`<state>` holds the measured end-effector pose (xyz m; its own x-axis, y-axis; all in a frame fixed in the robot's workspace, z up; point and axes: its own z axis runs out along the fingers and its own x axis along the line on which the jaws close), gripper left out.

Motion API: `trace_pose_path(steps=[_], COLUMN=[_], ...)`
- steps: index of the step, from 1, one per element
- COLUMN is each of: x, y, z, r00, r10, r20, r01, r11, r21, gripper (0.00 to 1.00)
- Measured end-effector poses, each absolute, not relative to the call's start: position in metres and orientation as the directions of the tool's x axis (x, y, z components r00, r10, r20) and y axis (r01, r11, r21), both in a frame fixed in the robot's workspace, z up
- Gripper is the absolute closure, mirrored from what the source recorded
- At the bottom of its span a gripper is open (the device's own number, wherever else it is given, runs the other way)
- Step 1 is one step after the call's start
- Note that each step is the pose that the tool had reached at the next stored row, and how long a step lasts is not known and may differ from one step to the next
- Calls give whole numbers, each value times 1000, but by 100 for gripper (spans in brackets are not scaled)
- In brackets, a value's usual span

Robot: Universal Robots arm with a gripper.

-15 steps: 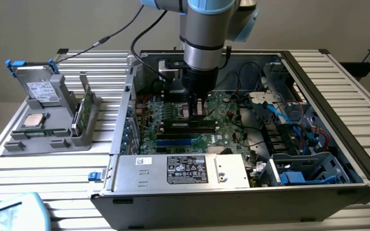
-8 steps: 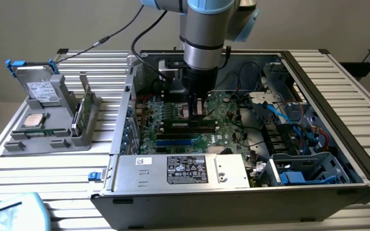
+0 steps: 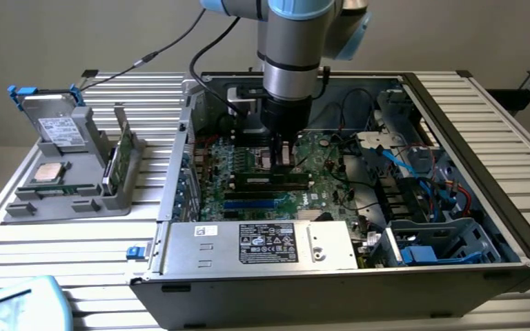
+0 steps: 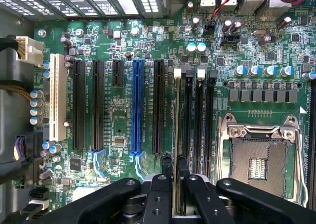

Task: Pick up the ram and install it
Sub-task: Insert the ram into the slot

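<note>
1. Claw state. The claw (image 4: 176, 187) is clenched on the ram (image 4: 177, 135), with one finger against each face of the stick.

2. Position. The ram hangs directly below the claw, and I see it edge-on. Its long axis runs parallel with the memory slots (image 4: 200, 125). It lies in line with the outermost slot, the one next to the expansion slots (image 4: 158, 105). I judge that seating depends on this alignment: stick and slot share one axis, with no twist visible. I cannot tell whether the lower edge touches the slot.

3. Count.
- One arm, one claw (image 3: 283, 160), one ram held.
- Four memory slots; two carry white latches (image 4: 200, 73).
- One socket (image 4: 256, 157), beyond the memory slots from the ram.
- One tray (image 3: 25, 207), well apart from the claw, holding one drive (image 3: 58, 129).
</note>
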<state>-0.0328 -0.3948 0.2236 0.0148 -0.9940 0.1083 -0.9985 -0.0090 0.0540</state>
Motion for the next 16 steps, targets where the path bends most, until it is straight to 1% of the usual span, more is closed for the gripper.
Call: trace_pose_path(steps=[8, 16], x=[-34, -34], y=[-393, -392], z=[224, 224], r00=[14, 18], r10=[-993, -992], r20=[114, 122], r01=[-999, -999], r11=[-9, -13], r21=[43, 42], gripper=[85, 85])
